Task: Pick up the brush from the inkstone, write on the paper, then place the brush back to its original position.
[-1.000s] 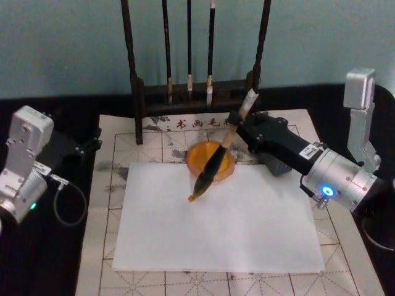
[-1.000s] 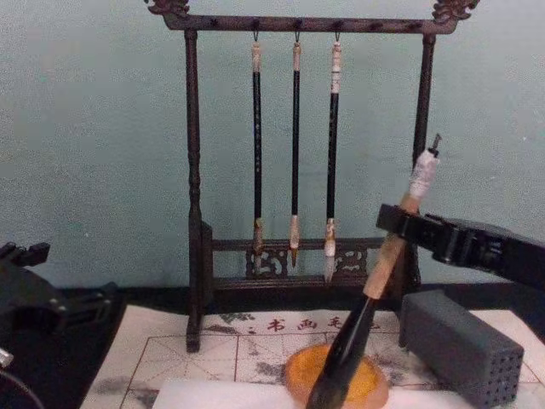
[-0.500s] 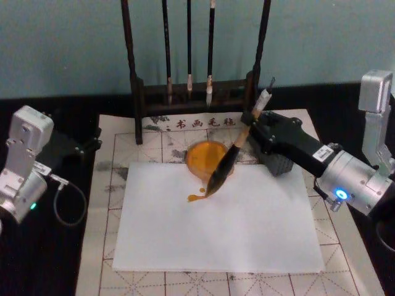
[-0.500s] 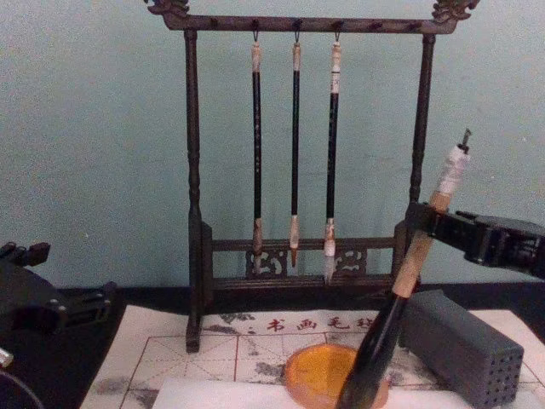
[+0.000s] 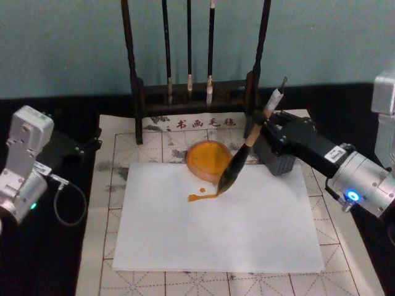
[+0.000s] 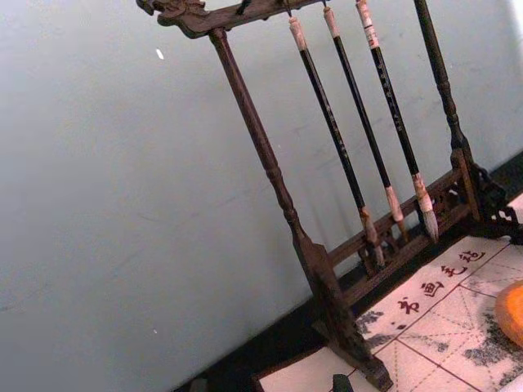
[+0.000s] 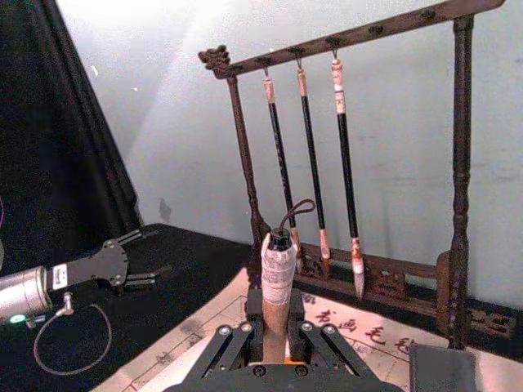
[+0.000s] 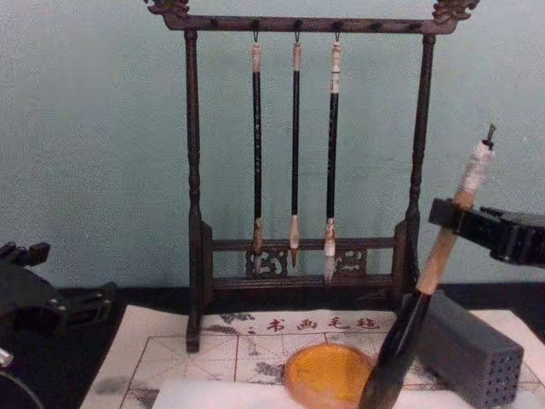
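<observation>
As its writing stroke gets under way, the brush leans steeply over the far edge of the paper, its dark tuft resting on the sheet at the end of a short orange mark, just in front of the inkstone. The right pincer is clenched on the tan handle below the white cap, reaching in from the right beside a grey block with holes. To write well, the arm would likely need to hold the tilt steady, keep only light pressure on the tuft, and draw it toward the open middle of the sheet, away from the dish's rim and the block close behind the wrist. Pressing harder risks splaying the bristles or dragging the loose paper across the gridded mat. Behind stands a dark rack hung with three thin brushes. The left pincer sits idle over the dark worktop at the left, fingers apart and grasping nothing.
</observation>
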Controlling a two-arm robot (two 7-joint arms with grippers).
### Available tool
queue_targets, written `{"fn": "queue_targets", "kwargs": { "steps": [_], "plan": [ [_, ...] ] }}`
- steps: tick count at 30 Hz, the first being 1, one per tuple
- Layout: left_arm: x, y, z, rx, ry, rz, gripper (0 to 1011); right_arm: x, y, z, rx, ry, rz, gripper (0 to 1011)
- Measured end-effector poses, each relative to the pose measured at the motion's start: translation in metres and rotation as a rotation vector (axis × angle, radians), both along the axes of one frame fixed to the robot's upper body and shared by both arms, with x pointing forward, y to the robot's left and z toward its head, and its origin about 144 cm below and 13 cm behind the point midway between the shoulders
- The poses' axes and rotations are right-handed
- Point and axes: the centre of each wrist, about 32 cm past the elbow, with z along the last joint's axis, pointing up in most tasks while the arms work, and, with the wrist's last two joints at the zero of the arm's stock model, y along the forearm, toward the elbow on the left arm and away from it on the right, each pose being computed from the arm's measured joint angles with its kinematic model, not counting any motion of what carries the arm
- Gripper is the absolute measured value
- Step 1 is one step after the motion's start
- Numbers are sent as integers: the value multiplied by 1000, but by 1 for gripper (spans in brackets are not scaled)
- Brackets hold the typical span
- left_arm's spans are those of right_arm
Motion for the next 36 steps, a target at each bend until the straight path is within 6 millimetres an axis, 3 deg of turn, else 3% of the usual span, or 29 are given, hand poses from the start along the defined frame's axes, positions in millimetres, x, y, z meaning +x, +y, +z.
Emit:
{"fn": "queue_targets", "kwargs": {
  "steps": [14, 24, 36],
  "plan": [
    [0, 0, 0, 0, 0, 0, 1001, 6, -1, 13, 51, -34, -6, 182],
    [0, 0, 0, 0, 0, 0, 1001, 29, -3, 22, 182, -13, -76, 182],
    [0, 0, 0, 0, 0, 0, 1001, 60, -6, 14, 347, 152, -216, 182]
  ]
}}
